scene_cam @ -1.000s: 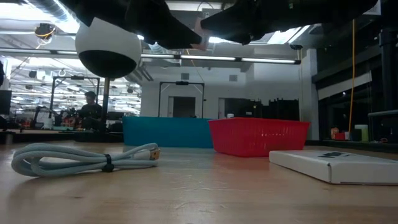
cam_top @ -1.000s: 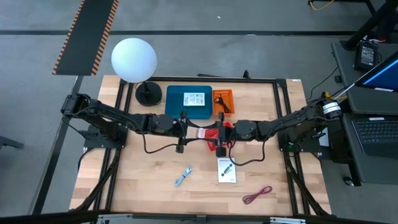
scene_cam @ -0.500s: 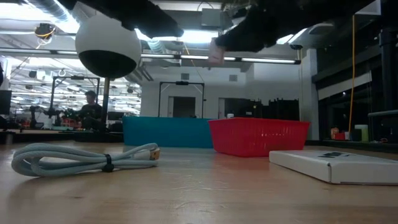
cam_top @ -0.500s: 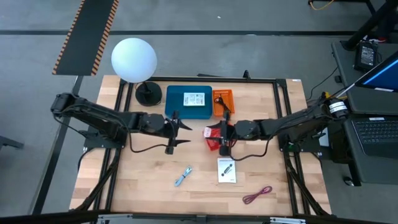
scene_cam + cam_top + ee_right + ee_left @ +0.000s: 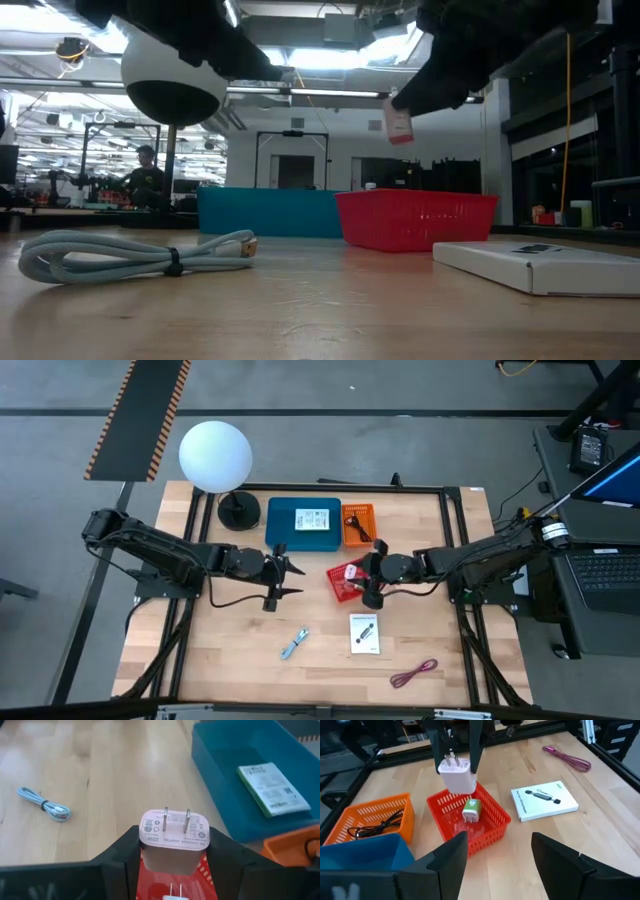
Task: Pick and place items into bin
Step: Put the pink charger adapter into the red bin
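My right gripper (image 5: 362,578) is shut on a pale pink cube-shaped charger plug (image 5: 456,772) and hangs over a small red basket (image 5: 470,822) at the table's middle. A green-and-white plug (image 5: 471,810) lies in that basket. My left gripper (image 5: 292,578) stands open and empty just left of the basket. The blue bin (image 5: 303,525) at the far edge holds a white printed card (image 5: 270,787). On the near table lie a blue-silver cable (image 5: 294,643), a white box (image 5: 365,633) and a maroon cable (image 5: 414,674). My right gripper pinches the pink plug by two opposite sides of its body (image 5: 146,851) between its two fingers. The fingers slant down from the table's right side. The face with the two prongs (image 5: 174,827) is turned back toward the wrist. The plug hangs clear above the red basket.
An orange basket (image 5: 359,523) with black cables stands right of the blue bin. The white globe lamp (image 5: 215,455) on its black base (image 5: 239,511) stands at the far left. A black frame rail runs round the table edge (image 5: 452,540).
The two grippers stood close together over the table's middle; my left gripper has drawn back toward the table's left edge, empty. My right gripper has carried the pink plug toward the right and tipped downward, so the plug now hangs lower, over the red basket.
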`<state>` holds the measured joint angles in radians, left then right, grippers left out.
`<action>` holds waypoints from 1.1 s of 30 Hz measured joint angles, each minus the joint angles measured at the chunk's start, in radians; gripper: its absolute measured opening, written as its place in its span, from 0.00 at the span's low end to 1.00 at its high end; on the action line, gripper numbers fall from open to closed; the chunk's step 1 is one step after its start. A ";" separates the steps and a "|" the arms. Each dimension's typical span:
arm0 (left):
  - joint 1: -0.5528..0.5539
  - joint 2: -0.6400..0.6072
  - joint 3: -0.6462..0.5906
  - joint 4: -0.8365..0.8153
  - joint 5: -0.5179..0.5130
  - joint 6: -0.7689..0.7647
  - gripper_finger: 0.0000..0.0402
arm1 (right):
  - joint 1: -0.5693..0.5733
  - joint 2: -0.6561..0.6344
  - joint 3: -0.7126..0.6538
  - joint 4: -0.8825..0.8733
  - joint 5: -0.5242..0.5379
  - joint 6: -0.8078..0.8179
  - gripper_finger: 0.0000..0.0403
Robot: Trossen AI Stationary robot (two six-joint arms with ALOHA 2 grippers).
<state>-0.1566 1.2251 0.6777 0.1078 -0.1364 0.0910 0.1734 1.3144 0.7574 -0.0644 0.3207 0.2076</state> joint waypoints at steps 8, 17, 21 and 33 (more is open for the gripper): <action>0.000 0.000 0.000 0.001 0.000 -0.003 0.53 | 0.000 0.019 0.000 -0.020 0.000 0.105 0.40; 0.000 0.001 0.000 -0.001 0.001 -0.048 0.53 | 0.000 0.103 0.000 -0.031 0.000 0.185 0.40; 0.000 0.001 0.000 -0.001 0.003 -0.052 0.53 | 0.000 0.156 0.000 -0.015 -0.001 0.206 0.40; 0.000 0.001 0.000 -0.004 0.001 -0.052 0.53 | 0.000 0.232 -0.001 0.016 -0.002 0.207 0.43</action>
<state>-0.1566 1.2263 0.6777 0.1040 -0.1356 0.0391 0.1734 1.5459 0.7567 -0.0482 0.3183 0.4145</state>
